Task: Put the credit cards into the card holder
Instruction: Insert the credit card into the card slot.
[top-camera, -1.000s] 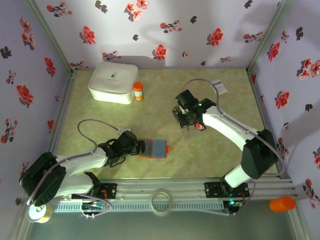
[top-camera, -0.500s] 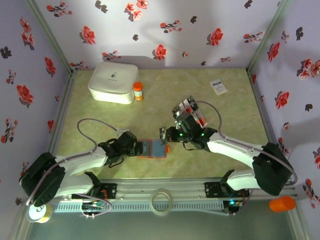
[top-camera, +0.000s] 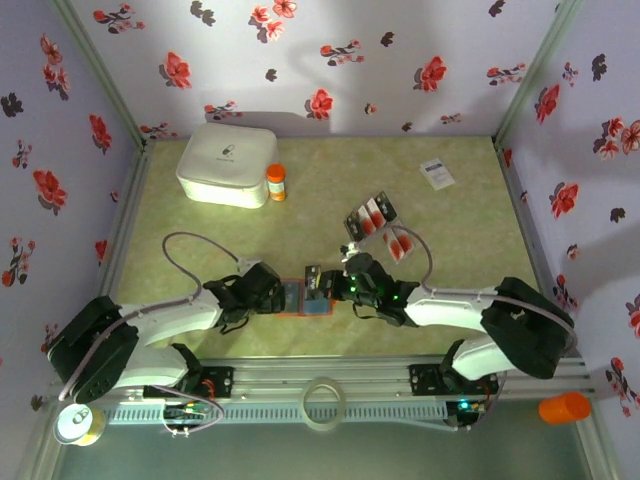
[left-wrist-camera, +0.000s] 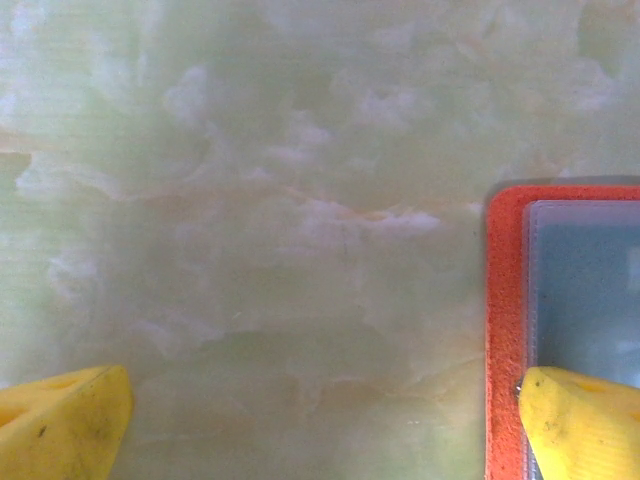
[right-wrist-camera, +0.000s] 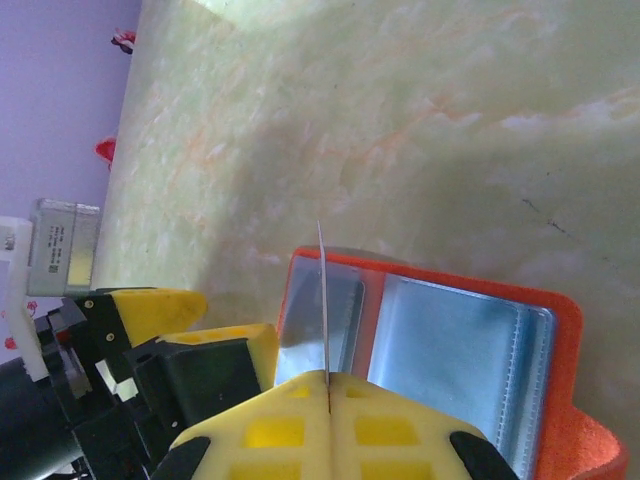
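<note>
- The overhead view is showing the card holder (top-camera: 305, 302) lying open on the tabletop (top-camera: 200, 230) near its front edge. The left fingers (top-camera: 287, 296) and right fingers (top-camera: 315, 285) are meeting over it from either side.
- That view is also showing the other credit cards (top-camera: 372, 215) lying in two clusters farther back, well apart from the holder.
- The right wrist view is making plain what is blurred from above: the right fingers are clenching one card (right-wrist-camera: 323, 300), standing edge-on over the holder's grey-blue panel.
- The left wrist view is showing the left fingers standing released and wide, one yellow tip overlapping the holder's orange corner.
</note>
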